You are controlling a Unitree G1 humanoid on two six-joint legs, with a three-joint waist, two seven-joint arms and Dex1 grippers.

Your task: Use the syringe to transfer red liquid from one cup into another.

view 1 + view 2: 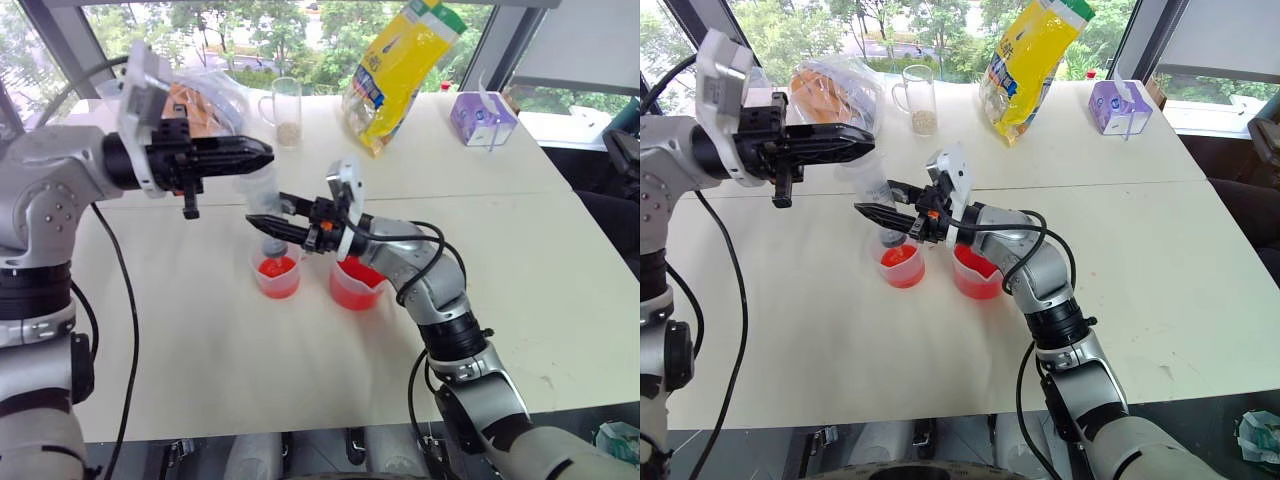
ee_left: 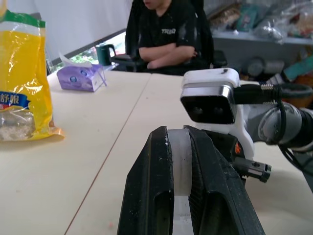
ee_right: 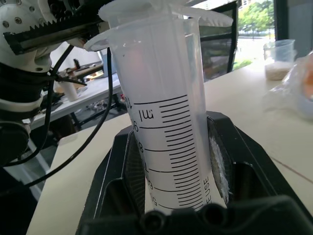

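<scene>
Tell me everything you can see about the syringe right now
The syringe is large, of clear plastic, with a thick barrel bearing black printed graduation lines, numbers and "ml", and a wide flange at the top. It stands roughly upright over the small cup, which holds red liquid, its lower end just above or in it. The right gripper clamps the barrel; the left gripper is at its top, fingers around a white part, apparently the plunger. The barrel looks empty.

Upright clear syringe (image 3: 166,127) tips into the small red-filled cup (image 1: 902,266).
</scene>
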